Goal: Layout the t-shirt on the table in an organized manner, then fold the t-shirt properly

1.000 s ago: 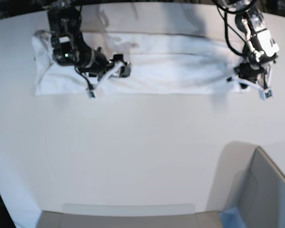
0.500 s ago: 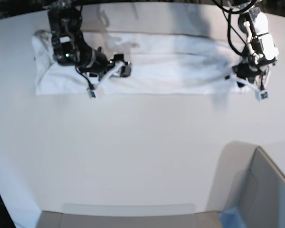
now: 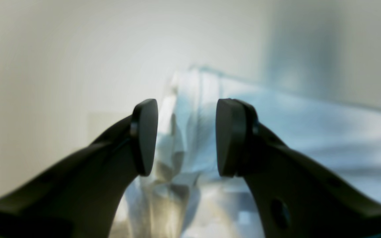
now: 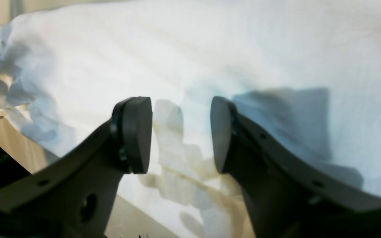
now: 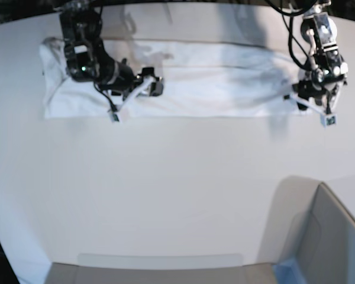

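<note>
You have the t-shirt (image 5: 183,80) lying as a long, narrow white band along the far part of the desk (image 5: 165,195), so it looks as if the lengthwise folds are already in. What seems left is the crosswise folding that brings the band down to a compact packet, and no such fold shows yet.

Your left gripper (image 5: 320,110) hangs at one end of the band with its fingers (image 3: 144,137) spread and nothing between them. In the left wrist view, the bunched cloth edge sits just beyond and below the gap, blurred, and you cannot tell whether the tips touch it.

Your right gripper (image 5: 136,102) is over the other half of the shirt, fingers (image 4: 134,134) spread as well and empty. The cloth lies flat beneath them, with a crumpled end off to one side of the fingers in the right wrist view.

The printed front is not visible in any view, so it is probably folded inward or facing down. The end by your left fingers looks rumpled and may want smoothing before you fold across.
</note>
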{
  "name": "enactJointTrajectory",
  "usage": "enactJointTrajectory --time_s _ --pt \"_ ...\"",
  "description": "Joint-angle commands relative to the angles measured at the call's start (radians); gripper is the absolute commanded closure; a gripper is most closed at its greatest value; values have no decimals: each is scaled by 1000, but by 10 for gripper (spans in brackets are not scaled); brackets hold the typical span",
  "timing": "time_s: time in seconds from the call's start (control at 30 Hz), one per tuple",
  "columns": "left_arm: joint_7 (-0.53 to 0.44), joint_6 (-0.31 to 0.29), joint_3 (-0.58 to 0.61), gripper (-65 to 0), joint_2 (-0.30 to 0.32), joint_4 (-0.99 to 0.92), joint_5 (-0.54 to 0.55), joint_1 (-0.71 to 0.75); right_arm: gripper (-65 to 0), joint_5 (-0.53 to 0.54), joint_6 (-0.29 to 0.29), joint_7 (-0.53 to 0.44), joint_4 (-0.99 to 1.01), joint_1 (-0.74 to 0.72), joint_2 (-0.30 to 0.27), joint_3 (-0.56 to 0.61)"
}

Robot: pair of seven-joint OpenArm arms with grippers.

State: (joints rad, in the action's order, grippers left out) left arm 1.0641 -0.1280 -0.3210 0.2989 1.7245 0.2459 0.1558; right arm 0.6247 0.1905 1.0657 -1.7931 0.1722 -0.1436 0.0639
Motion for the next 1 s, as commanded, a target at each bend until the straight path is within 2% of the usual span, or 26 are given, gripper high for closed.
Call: enactJointTrajectory --time_s 0.0,0.2,0.43,0.6,0.73,0.8,0.97 --pt "-22 1 -2 -293 18 2 -30 -9 -291 5 -4 -9 -14 -6 -4 -2" --pt "-45 1 50 -292 30 -31 -52 -9 -291 5 -4 -9 -14 -6 -4 -2" --pt "-51 -5 49 -287 30 -36 -52 -11 -291 5 -4 -9 -14 -6 -4 -3" --pt "-51 -5 49 -191 30 -54 -52 -11 -291 5 -4 -9 -14 -4 -4 -3" --pt "-51 -5 39 -62 30 -97 -55 -32 -291 5 -4 -9 -14 -4 -4 -3" --pt "-51 -3 39 -18 30 -103 -56 -55 -291 5 -4 -9 -14 -4 -4 -3" --pt "-51 -2 38 -11 46 -103 -56 -68 -291 4 -4 -9 -14 3 -4 -3"
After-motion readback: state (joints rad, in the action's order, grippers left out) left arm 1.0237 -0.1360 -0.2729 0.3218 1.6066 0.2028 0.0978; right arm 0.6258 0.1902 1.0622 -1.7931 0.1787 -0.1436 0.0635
